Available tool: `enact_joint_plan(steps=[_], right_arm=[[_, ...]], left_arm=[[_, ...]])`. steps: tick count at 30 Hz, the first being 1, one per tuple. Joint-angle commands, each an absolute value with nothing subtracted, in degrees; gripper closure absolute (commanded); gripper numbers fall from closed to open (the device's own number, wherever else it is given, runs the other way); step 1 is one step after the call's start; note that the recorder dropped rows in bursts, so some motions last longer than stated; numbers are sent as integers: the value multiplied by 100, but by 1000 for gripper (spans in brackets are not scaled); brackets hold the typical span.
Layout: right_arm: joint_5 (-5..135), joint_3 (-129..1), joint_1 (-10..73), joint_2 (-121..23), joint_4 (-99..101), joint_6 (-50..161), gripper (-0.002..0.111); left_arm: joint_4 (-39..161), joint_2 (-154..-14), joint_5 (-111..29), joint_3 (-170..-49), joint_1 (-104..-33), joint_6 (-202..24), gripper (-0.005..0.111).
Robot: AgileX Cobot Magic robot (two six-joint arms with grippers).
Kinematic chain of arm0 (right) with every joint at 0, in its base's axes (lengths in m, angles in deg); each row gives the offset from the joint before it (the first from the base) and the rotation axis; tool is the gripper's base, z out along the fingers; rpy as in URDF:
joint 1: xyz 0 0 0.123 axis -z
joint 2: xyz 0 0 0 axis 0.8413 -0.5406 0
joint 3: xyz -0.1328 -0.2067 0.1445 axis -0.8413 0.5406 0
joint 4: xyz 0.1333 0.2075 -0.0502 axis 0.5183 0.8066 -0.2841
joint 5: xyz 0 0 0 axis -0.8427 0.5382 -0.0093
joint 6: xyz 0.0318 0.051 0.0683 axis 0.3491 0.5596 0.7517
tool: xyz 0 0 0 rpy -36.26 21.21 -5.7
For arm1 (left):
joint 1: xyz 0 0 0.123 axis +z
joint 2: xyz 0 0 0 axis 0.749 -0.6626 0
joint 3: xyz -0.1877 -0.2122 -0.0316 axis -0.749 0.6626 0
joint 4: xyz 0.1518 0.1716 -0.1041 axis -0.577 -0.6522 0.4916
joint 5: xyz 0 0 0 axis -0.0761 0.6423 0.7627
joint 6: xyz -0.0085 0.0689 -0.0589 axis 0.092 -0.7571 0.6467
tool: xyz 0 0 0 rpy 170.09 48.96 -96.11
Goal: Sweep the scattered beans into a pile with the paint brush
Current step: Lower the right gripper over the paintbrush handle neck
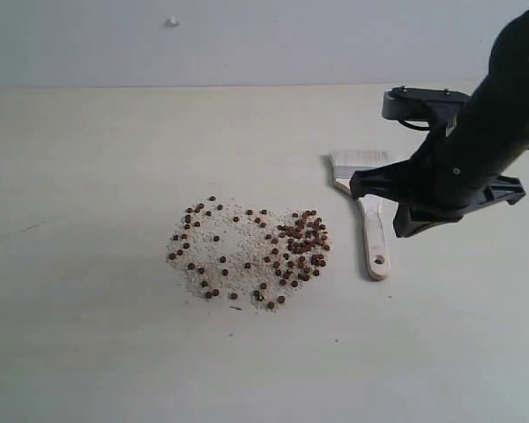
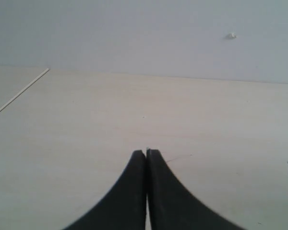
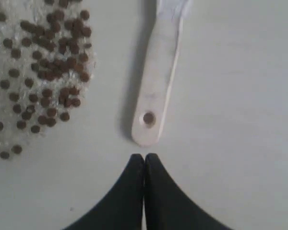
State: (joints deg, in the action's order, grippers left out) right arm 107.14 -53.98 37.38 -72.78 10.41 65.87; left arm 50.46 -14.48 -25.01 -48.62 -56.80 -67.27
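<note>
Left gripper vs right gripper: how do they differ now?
Right gripper points at the holed handle end of the paint brush, beans beside it; left gripper faces table, beans only at its view's edge. The exterior view shows the right arm, not the left. Both shut, empty.

Right arm (image 1: pixel 480 141) reaches in from the frame's upper right, right gripper (image 3: pixel 144 158) pinched tight; left gripper (image 2: pixel 146 153) pinched tight too.
</note>
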Motion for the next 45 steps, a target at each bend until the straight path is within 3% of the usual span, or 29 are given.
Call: enact_joint_plan(steps=[1, 6, 8, 10, 12, 18, 25, 33, 45], right_arm=[[10833, -5974, 3726, -7661, 103, 7651, 108], [11103, -6277, 3726, -7905, -483, 7851, 102], [11293, -6408, 3726, -7942, -546, 7851, 77], [11437, -6408, 3726, -7942, -350, 7789, 61], [11780, -6481, 3726, -7942, -179, 6935, 56], [10742, -6665, 3726, -7942, 752, 6698, 52], [11793, -6911, 3726, -8482, -80, 8643, 54], [10766, -6911, 3411, -8768, 151, 8457, 54], [10377, -6911, 3402, -9536, -213, 8457, 50]], left_arm=[[5020, -1414, -2525, -4859, -5720, -6681, 107], [5020, -1414, -2525, -4859, -5748, -6681, 107], [5020, -1414, -2525, -4859, -5778, -6681, 107], [5020, -1414, -2525, -4859, -5778, -6681, 107], [5020, -1414, -2525, -4859, -5791, -6681, 107], [5020, -1414, -2525, -4859, -5791, -6681, 107], [5020, -1414, -2525, -4859, -5829, -6681, 107], [5020, -1414, -2525, -4859, -6037, -6681, 107], [5020, -1414, -2525, -4859, -6123, -6681, 107]])
